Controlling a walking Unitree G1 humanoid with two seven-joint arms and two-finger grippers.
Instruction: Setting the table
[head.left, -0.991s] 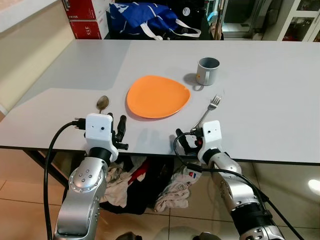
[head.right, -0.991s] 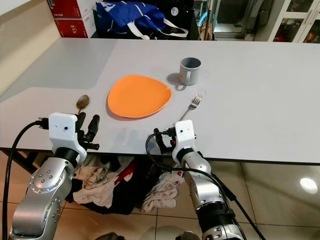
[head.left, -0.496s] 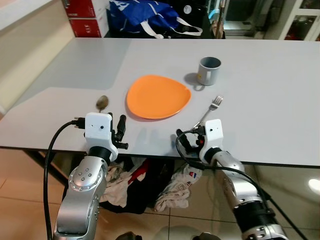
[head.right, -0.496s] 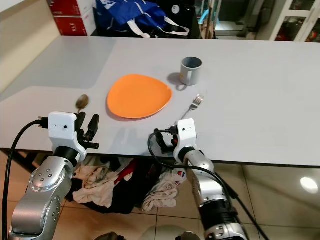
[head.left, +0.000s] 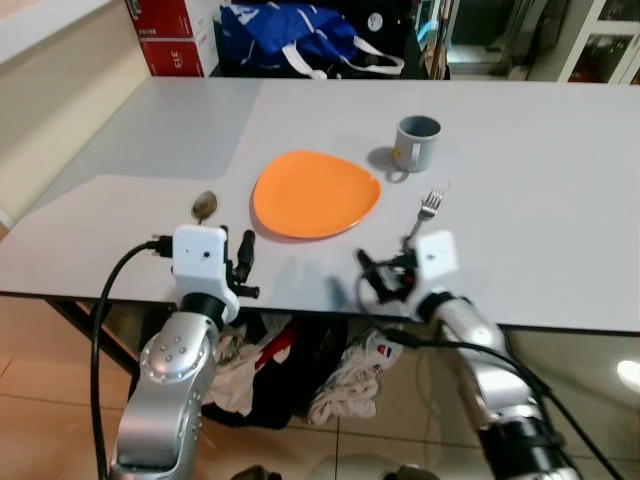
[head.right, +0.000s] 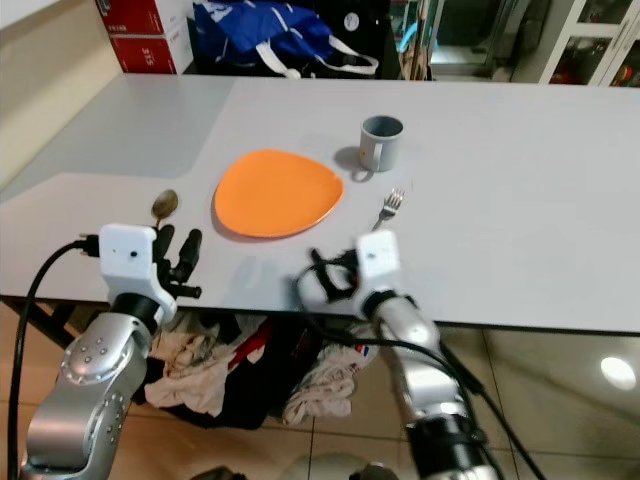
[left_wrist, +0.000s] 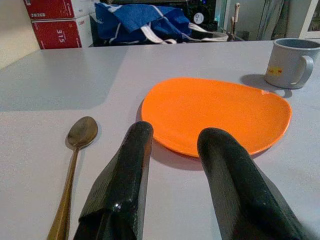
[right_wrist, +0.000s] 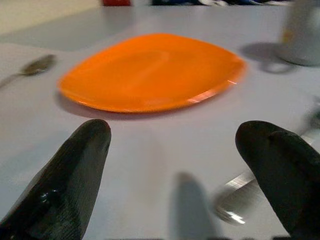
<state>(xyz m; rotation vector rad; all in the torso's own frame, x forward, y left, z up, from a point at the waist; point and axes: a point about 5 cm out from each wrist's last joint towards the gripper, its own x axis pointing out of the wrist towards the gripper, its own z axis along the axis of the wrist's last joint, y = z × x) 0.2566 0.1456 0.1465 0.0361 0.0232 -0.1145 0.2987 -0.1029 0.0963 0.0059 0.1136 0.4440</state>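
An orange plate (head.left: 315, 193) lies mid-table with a grey mug (head.left: 416, 143) behind it to the right. A gold spoon (head.left: 205, 206) rests left of the plate and a silver fork (head.left: 428, 208) right of it. My left gripper (head.left: 240, 264) hovers open at the table's front edge, its fingers (left_wrist: 125, 175) pointing between the spoon (left_wrist: 80, 135) and the plate (left_wrist: 215, 112). My right gripper (head.left: 383, 276) is open over the front edge, facing the plate (right_wrist: 150, 70), with the fork handle (right_wrist: 240, 197) lying by its right finger (right_wrist: 280, 165).
The grey table (head.left: 550, 200) has bare room on the right. Behind it sit a blue bag (head.left: 290, 35) and red boxes (head.left: 165, 30). A heap of clothes (head.left: 290, 370) lies on the tiled floor under the front edge.
My right gripper has risen almost straight up over the table edge, blurred in motion. The left arm and the tableware have stayed put.
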